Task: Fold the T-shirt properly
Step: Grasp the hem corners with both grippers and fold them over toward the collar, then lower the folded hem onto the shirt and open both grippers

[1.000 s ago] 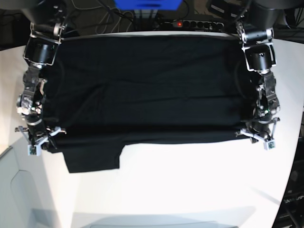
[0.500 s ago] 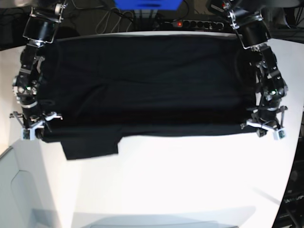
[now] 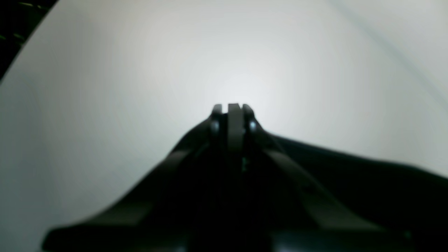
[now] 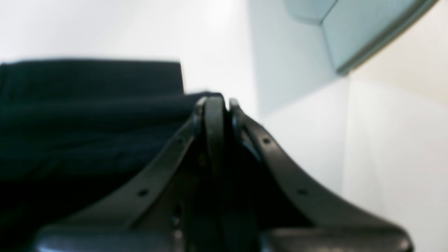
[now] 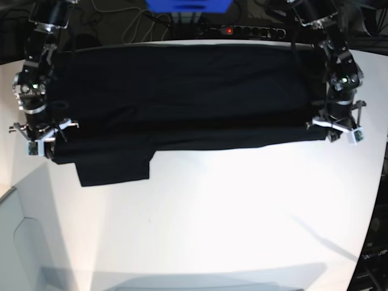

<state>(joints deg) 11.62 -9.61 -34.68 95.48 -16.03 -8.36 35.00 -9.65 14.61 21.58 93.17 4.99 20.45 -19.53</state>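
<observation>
T-shirt [image 5: 182, 97]: black, spread across the far half of the white table [image 5: 242, 218], from 9 to 3 o'clock; one sleeve hangs lower at about 8 o'clock.
Left gripper [image 5: 337, 128]: at 3 o'clock in the base view, jaws pressed together, pinching the near edge of the T-shirt.
Right gripper [image 5: 43, 140]: at 9 o'clock, jaws also closed tight on the cloth edge.
Wrist views: blurred; cloth is visible beside each closed gripper.
</observation>
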